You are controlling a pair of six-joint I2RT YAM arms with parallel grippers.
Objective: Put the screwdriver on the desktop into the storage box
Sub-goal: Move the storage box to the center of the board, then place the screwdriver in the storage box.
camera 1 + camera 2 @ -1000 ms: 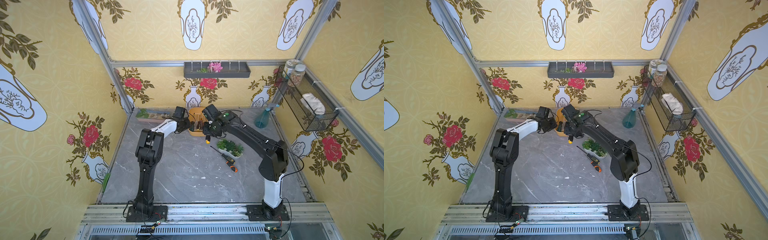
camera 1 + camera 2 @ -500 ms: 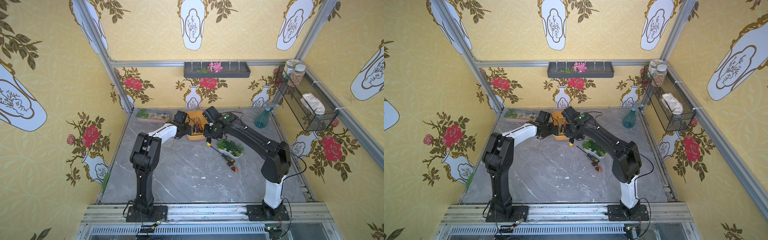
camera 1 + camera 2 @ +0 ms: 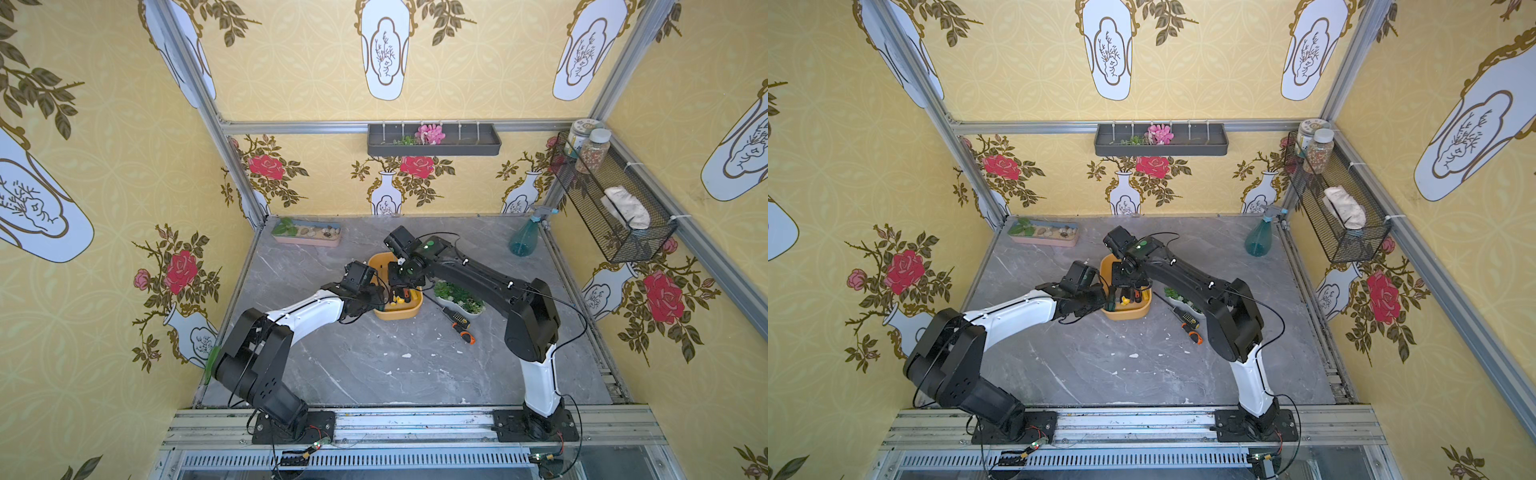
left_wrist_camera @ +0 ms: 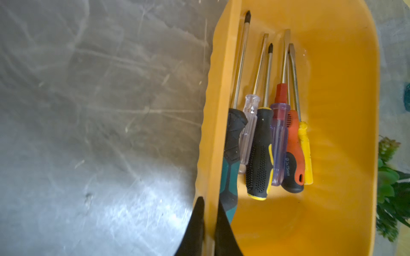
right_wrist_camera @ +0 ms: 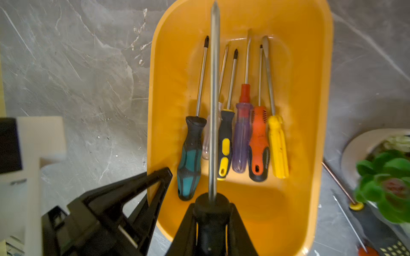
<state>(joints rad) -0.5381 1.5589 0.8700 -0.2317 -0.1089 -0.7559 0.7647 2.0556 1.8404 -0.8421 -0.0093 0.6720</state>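
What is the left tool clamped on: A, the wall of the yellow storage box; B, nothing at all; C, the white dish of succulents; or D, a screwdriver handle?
A: in the left wrist view the left tool is shut on the wall of the storage box, pinching it from outside and inside.

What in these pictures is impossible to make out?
Held screwdriver: handle mostly hidden by right claw, right wrist view.
Storage box: contents mostly covered by both arms, in both top views.
Desktop screwdriver: handle cut off by the frame edge, right wrist view.
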